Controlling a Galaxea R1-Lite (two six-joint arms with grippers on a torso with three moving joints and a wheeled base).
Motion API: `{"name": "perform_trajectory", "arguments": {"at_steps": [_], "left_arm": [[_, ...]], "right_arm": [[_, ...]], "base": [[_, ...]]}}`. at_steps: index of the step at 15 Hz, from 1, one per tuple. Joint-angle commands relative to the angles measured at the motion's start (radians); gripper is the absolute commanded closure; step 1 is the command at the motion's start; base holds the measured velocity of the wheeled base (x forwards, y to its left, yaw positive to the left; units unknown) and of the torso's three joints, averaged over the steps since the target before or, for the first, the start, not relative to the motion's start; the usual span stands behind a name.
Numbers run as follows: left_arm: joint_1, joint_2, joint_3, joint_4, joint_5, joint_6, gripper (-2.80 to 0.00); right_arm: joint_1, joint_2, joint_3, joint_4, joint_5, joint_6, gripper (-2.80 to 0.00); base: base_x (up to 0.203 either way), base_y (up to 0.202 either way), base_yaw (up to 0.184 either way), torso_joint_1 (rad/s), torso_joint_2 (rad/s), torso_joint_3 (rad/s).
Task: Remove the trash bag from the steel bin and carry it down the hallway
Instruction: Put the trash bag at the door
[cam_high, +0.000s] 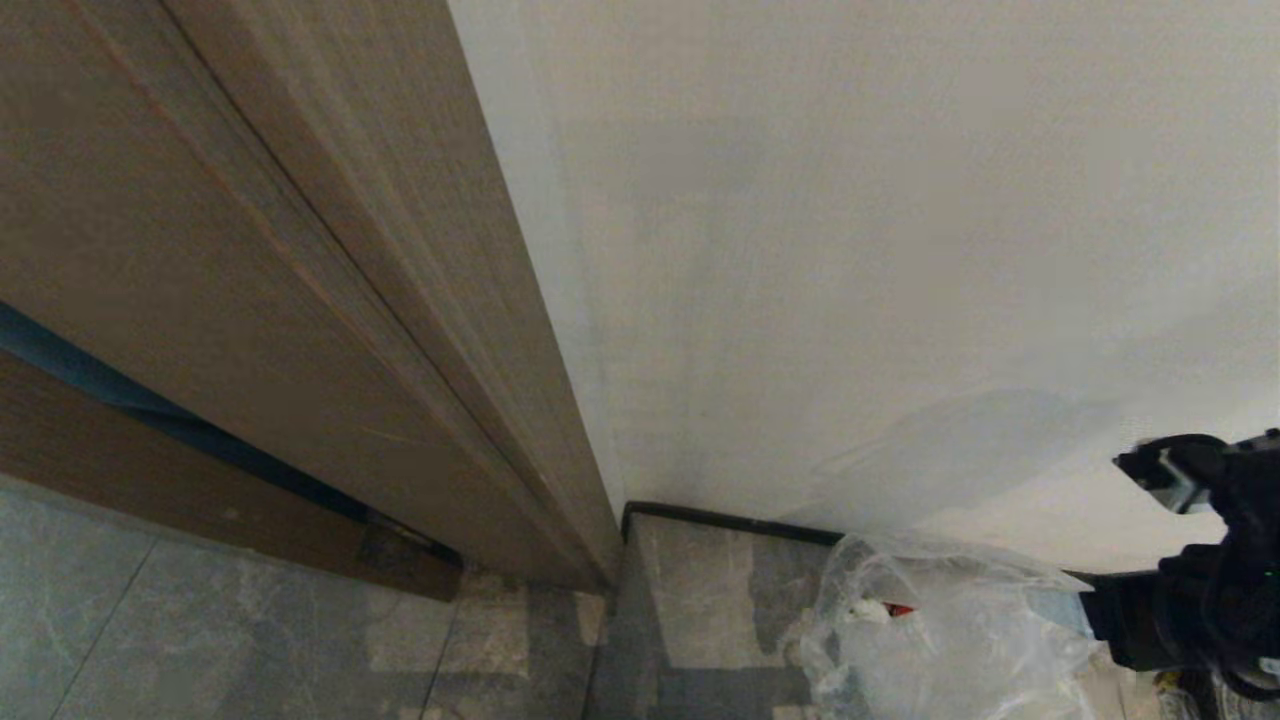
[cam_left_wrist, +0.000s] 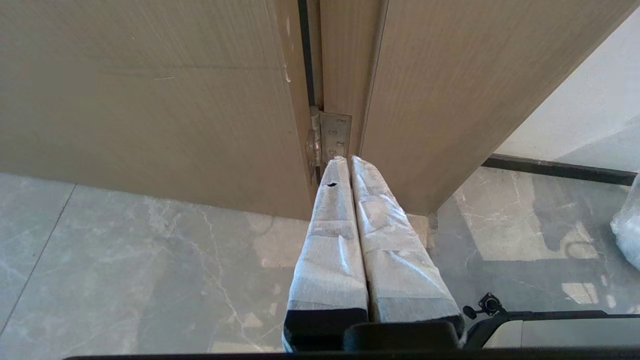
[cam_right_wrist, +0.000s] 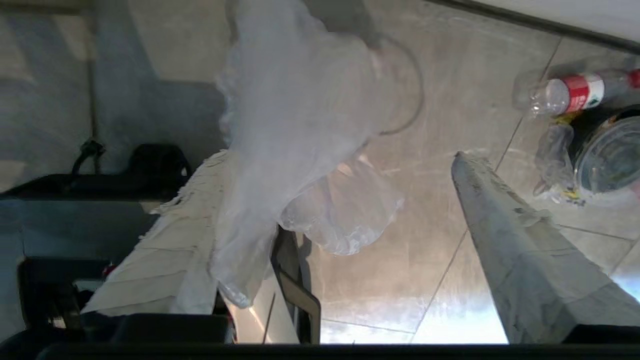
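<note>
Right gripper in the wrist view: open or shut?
Open: the right gripper has its fingers spread wide, and the thin clear crinkled trash bag drapes over one.

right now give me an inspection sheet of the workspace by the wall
surface: grey marbled floor tiles, patches of light on them.
job's things: clear trash bag on the floor by the white wall; steel bin not seen.
clutter: plastic bottle with red label and a clear plastic cup lying on the floor.
grippers: right claw open, a fold of the bag draped over one finger; left claw shut, parked before a door hinge.
cables: nothing seen for certain.
surroundings: wooden door frame, black baseboard.
</note>
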Motion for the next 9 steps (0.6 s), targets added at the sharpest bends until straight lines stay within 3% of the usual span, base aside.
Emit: {"name": "perform_trajectory", "arguments": {"at_steps": [1, 5, 9], "left_arm": [[0.000, 0.000, 0.000, 0.000, 0.000, -0.001, 0.00], [0.000, 0.000, 0.000, 0.000, 0.000, -0.001, 0.00], [0.000, 0.000, 0.000, 0.000, 0.000, -0.001, 0.00]], "right_arm": [[0.001, -0.180, 0.028, 0.050, 0.000, -0.001, -2.80], [0.000, -0.347, 0.056, 0.174, 0.001, 0.048, -2.80], [0.010, -0.276, 0.024, 0.178, 0.045, 0.038, -2.80]], "base": [[0.000, 0.000, 0.000, 0.000, 0.00, 0.000], [0.000, 0.000, 0.000, 0.000, 0.00, 0.000], [0.000, 0.000, 0.000, 0.000, 0.00, 0.000]]}}
